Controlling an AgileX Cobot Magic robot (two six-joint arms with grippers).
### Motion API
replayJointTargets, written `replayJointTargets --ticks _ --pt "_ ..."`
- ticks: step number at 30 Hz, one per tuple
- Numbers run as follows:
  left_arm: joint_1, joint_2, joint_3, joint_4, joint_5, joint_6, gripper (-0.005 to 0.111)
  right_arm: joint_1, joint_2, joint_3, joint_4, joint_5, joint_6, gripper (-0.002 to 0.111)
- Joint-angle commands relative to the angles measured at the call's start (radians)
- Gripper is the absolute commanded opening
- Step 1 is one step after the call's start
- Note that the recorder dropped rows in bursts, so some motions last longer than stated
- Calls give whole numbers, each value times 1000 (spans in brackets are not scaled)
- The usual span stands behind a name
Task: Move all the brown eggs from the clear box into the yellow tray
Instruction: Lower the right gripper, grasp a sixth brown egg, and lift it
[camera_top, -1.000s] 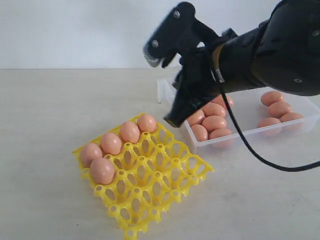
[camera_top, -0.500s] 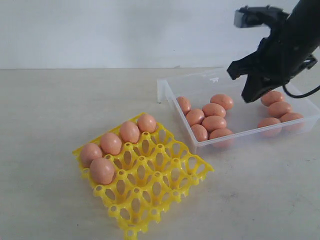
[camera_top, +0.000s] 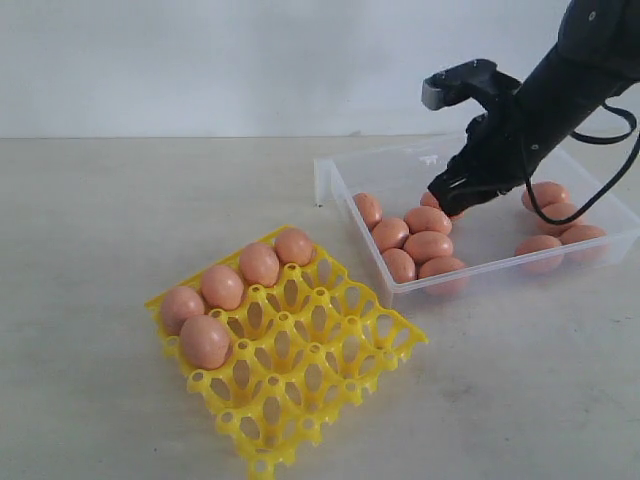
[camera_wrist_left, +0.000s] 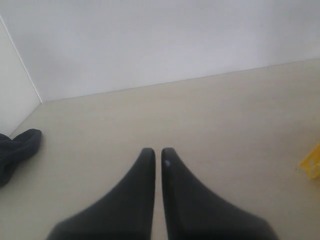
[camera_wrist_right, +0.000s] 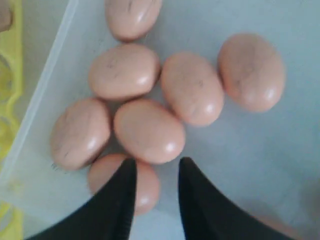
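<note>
Lying just beyond parted right jaws: brown eggs (camera_wrist_right: 149, 131).

The brown eggs (camera_top: 428, 246) are smooth with a soft sheen and faint dark flecks. The clear box (camera_top: 497, 264) is translucent, slightly frosted plastic. The yellow tray (camera_top: 320, 365) at lower centre is glossy moulded plastic. The table (camera_top: 100, 220) looks pale, matt and even. The right hand (camera_wrist_right: 156, 166) is matt black.

Tray (camera_top: 335, 352) front-left of box (camera_top: 331, 186), eggs (camera_top: 428, 246) in both
</note>
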Motion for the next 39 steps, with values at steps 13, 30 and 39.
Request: replayJointTargets --ticks 13,30,39 --pt "-5 -3 3 -2 -13 -3 4 -7 201 -161 -3 -315 -14 49" --pt "-5 -3 3 -2 -13 -3 4 -11 301 -248 -70 -198 -13 49" --pt "-5 -3 3 -2 -15 -3 4 -11 353 -248 -97 -207 18 49"
